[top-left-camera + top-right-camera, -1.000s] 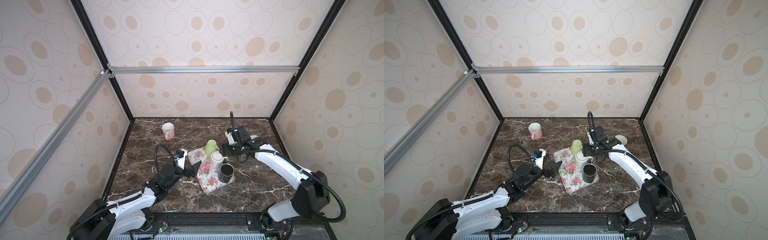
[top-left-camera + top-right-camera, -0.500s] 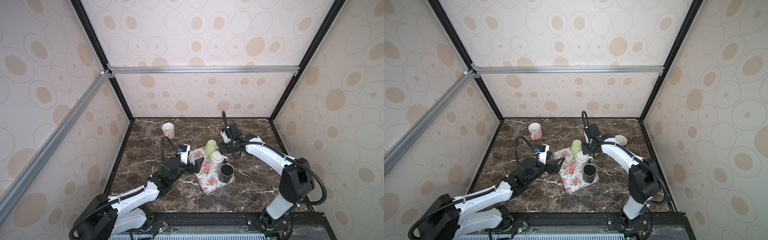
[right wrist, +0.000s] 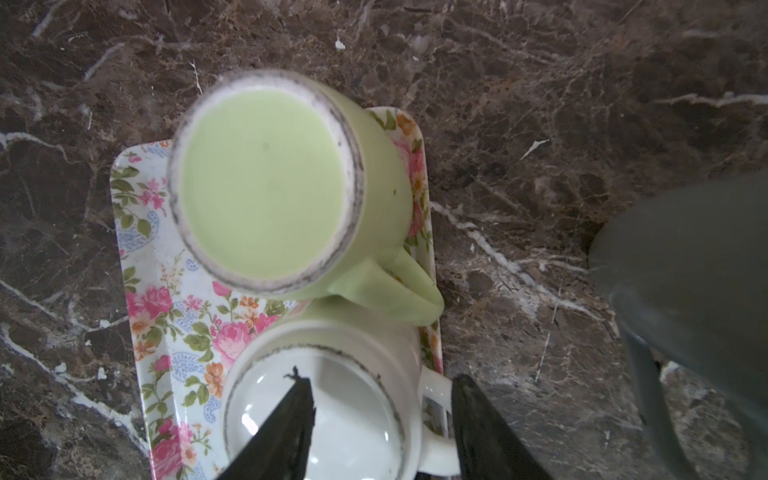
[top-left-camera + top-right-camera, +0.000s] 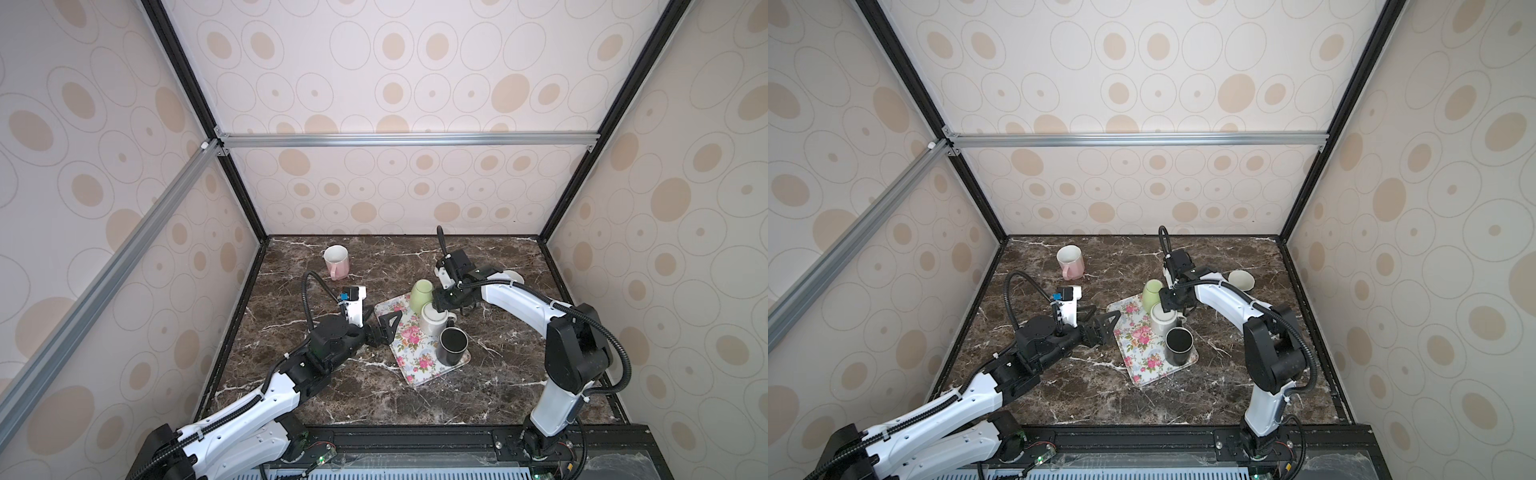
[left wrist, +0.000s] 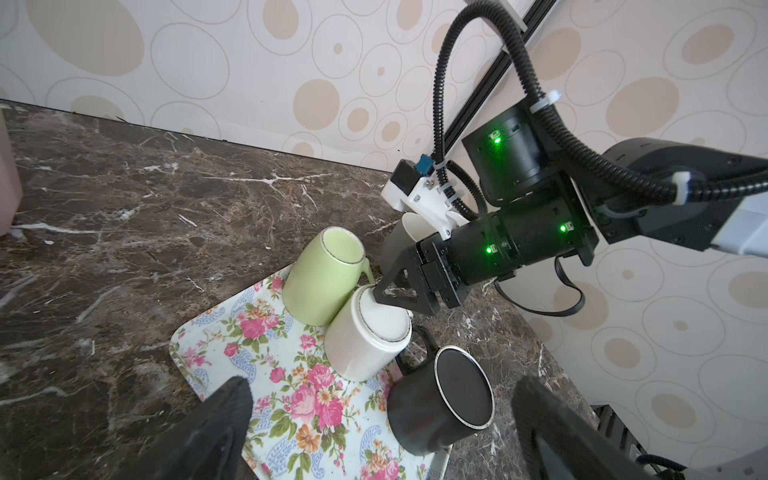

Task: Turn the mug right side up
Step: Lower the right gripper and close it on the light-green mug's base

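Three mugs stand bottom up on a floral tray (image 4: 411, 365): a green mug (image 4: 422, 293), a white mug (image 4: 432, 320) and a black mug (image 4: 452, 345). My right gripper (image 3: 379, 378) points down over the white mug (image 3: 353, 415) with its jaws apart. One finger hangs over the mug's base and the other stands outside its handle (image 3: 436, 386). In the left wrist view its fingertip (image 5: 376, 291) meets the edge of the white mug (image 5: 365, 340). My left gripper (image 4: 386, 326) stands open at the tray's left edge, holding nothing.
A pink mug (image 4: 336, 261) stands upright at the back left of the marble table. A pale cup (image 4: 1241, 279) lies behind the right arm. Walls enclose the table on three sides.
My right gripper has moved left, from beside the mugs to above the white mug, and its jaws have narrowed. The left arm has shifted only slightly.
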`<action>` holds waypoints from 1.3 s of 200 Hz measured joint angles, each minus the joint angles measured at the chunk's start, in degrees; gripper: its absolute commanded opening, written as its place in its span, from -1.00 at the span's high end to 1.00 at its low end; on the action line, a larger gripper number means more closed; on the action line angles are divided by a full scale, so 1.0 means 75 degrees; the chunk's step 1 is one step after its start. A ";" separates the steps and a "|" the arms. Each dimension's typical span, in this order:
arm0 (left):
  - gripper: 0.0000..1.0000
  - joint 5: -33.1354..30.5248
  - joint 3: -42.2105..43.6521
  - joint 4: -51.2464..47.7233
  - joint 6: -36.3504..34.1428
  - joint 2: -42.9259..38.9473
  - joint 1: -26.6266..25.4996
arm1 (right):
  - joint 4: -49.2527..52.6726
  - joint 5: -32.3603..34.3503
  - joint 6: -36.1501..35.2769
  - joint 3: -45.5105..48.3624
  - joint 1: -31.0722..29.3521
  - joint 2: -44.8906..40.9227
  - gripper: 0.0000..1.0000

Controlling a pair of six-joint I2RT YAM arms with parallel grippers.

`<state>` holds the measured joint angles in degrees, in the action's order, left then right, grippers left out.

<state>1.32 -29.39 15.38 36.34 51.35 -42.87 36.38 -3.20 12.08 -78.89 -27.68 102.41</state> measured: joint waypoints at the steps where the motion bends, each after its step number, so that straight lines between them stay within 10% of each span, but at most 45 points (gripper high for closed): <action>1: -0.96 -0.0003 0.0000 -0.0017 0.0003 -0.0009 0.0000 | 0.0000 -0.0003 0.0000 -0.0006 0.0000 0.0006 -0.07; 260: -0.96 -0.0507 0.0000 -0.0653 0.0256 -0.0210 0.0000 | -0.0178 -0.1032 0.0073 -0.1338 0.0017 0.1329 -0.04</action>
<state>-2.48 -29.39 10.48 38.26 49.78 -42.87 35.05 -10.94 12.62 -88.92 -27.55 112.38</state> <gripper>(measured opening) 0.982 0.526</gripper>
